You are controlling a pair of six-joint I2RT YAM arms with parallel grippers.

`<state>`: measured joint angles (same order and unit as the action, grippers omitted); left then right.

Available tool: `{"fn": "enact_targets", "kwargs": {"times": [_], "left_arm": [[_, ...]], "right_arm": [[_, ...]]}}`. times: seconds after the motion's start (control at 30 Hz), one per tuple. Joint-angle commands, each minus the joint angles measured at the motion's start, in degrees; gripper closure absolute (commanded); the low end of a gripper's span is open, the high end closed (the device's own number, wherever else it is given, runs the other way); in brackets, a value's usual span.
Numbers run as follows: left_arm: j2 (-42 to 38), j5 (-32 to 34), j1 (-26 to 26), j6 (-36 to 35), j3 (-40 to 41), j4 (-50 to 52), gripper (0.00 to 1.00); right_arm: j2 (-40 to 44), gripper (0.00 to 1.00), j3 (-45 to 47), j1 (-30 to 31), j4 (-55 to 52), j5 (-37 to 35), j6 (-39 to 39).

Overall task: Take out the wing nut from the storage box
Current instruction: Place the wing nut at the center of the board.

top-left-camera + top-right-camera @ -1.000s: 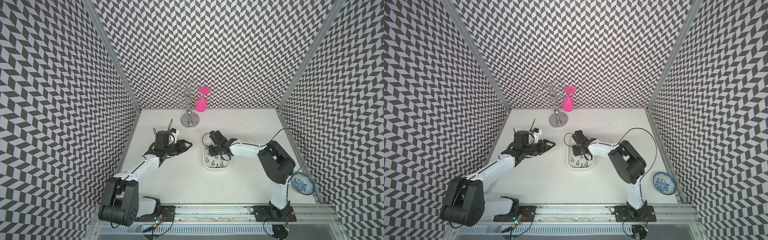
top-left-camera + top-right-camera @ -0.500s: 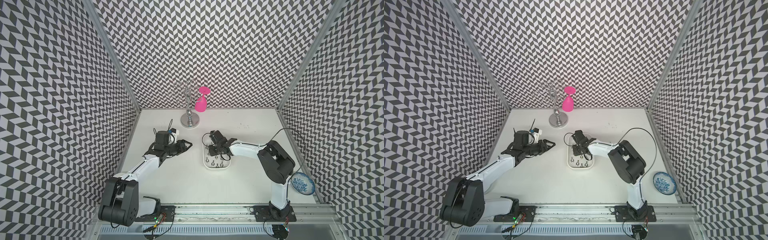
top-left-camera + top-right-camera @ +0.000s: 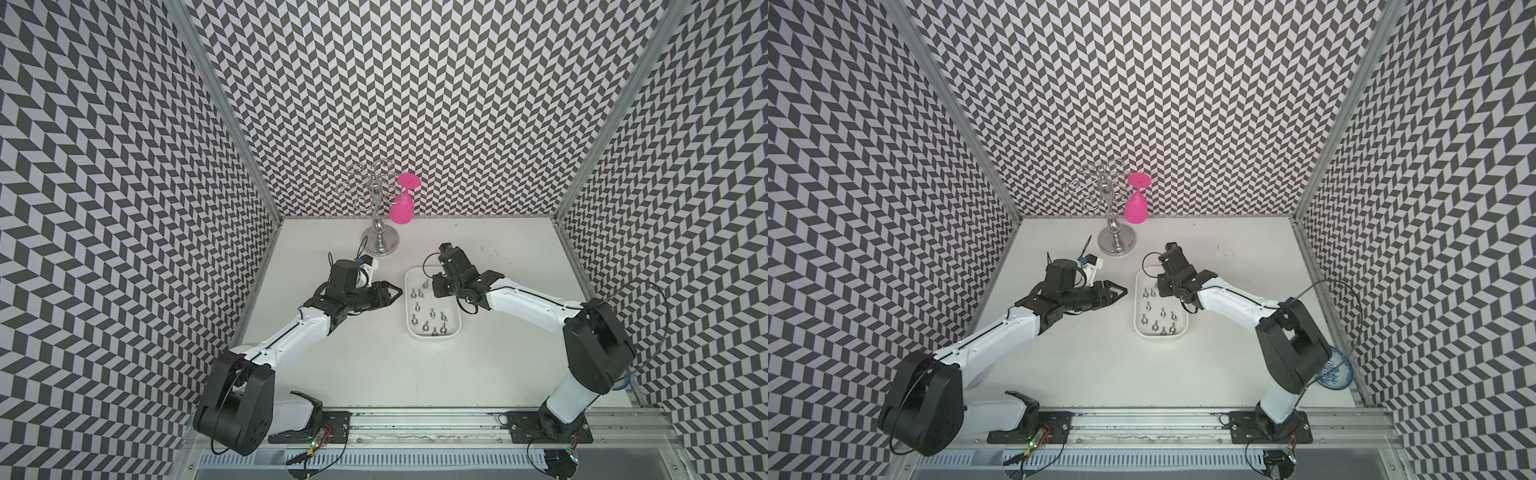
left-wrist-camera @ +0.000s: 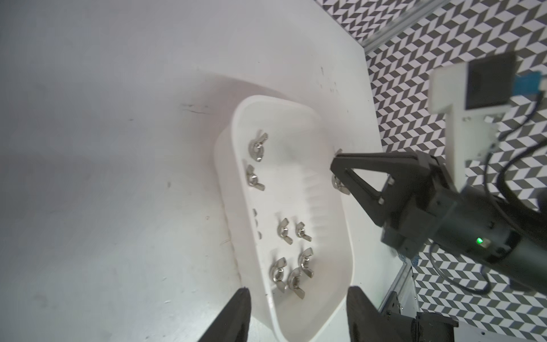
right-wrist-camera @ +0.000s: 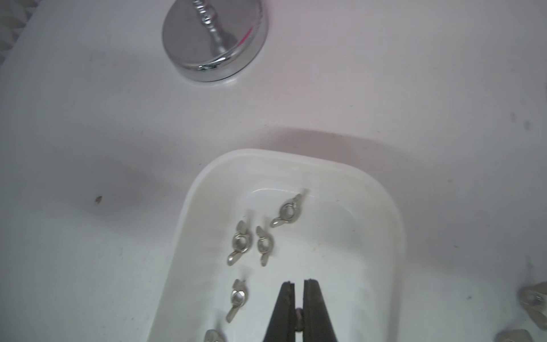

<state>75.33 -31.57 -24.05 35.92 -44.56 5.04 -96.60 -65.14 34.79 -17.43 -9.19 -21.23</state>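
Note:
The white storage box (image 3: 432, 337) (image 3: 1158, 336) lies mid-table with several loose silver wing nuts (image 3: 432, 311) (image 4: 257, 143) (image 5: 288, 210) in it. My right gripper (image 3: 435, 291) (image 3: 1160, 291) (image 5: 299, 282) hangs above the box's far right part, and its jaws are shut on a small wing nut (image 5: 299, 314) just behind the tips. A bit of that metal pokes out at the tip (image 4: 339, 152). Left of the box, and apart from it, my left gripper (image 3: 390, 293) (image 3: 1117, 293) (image 4: 299, 288) hovers open and holds nothing.
A chrome glass stand (image 3: 379, 243) (image 5: 214, 41) stands at the back with a pink glass (image 3: 401, 208) hanging on it. A blue-patterned bowl (image 3: 1335, 372) sits near the right wall behind the right arm. Two nuts (image 5: 532, 297) lie on the table beside the box.
The right gripper's jaws have closed inside the box. Both arms have visibly shifted, and the left gripper is as open as before.

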Motion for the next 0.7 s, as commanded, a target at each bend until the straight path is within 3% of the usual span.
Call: {"fn": "enact_targets", "kwargs": {"times": [0.0, 0.3, 0.67], "left_arm": [[1.7, 2.4, -4.4, 0.9, -3.8, -1.6, 0.45], [12.2, 3.6, -16.8, 4.1, -9.0, -6.3, 0.45], [15.5, 1.0, -18.5, 3.8, -9.3, -8.7, 0.45]], "right_arm": [[1.0, 1.00, 2.8, -5.4, 1.8, -2.2, -1.5], [-4.9, 1.00, 5.2, -13.8, 6.9, 1.1, -2.5], [-10.4, 1.00, 6.4, -14.6, 8.4, -0.8, -2.7]]}}
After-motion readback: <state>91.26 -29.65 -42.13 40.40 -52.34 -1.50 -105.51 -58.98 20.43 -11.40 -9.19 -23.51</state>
